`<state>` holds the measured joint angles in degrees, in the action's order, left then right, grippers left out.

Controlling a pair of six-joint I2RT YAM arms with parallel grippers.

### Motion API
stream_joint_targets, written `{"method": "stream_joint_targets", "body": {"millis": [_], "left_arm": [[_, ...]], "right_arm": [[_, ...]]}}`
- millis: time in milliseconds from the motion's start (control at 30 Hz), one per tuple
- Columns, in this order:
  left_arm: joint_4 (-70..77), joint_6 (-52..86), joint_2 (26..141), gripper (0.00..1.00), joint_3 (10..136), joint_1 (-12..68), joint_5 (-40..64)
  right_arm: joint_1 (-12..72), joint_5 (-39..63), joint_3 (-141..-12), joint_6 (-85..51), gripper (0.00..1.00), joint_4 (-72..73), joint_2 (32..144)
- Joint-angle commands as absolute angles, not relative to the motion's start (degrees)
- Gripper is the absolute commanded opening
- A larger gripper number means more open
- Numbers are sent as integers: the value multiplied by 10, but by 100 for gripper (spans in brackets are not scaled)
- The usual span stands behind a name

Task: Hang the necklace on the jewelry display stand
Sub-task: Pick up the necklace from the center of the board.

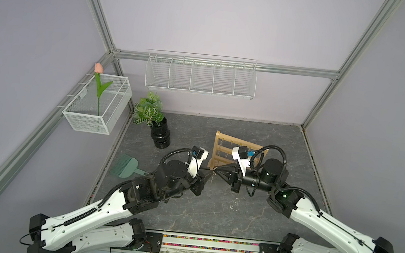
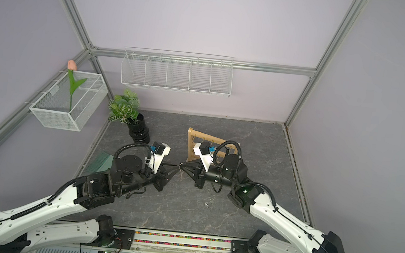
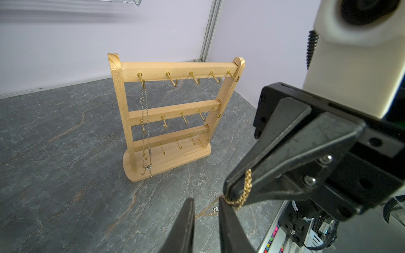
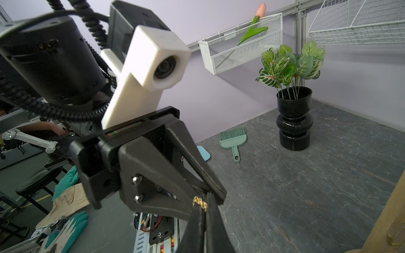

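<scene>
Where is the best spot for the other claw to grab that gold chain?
Probably the short stretch of the gold necklace right beside the shut right gripper, approached from the left arm's side by the left gripper. The chain is thin and limp: below the pinch it dangles loose, so only there is it fixed in place.

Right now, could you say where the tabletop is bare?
Bare: dark marbled tabletop right of the light wooden jewelry stand, and between it and the black vase. Crowded: left gripper and right gripper meeting at the gold necklace.
</scene>
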<state>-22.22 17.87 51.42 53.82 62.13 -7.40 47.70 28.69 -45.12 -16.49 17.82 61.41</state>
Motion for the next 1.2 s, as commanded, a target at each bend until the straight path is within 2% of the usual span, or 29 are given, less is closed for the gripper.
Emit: {"method": "stream_joint_targets", "body": {"millis": [0, 367, 633, 867, 1167], "left_arm": [[-214, 170, 506, 24, 544, 620, -55], [-210, 167, 513, 24, 542, 620, -63], [-205, 168, 520, 21, 533, 620, -74], [-198, 174, 526, 25, 521, 620, -72], [-184, 180, 534, 22, 513, 620, -61]], "right_arm": [[475, 283, -457, -162, 7, 189, 619], [475, 308, -458, -170, 7, 201, 621], [474, 309, -454, -173, 7, 205, 614], [475, 301, -451, -175, 7, 211, 609], [475, 299, -447, -185, 7, 230, 603]]}}
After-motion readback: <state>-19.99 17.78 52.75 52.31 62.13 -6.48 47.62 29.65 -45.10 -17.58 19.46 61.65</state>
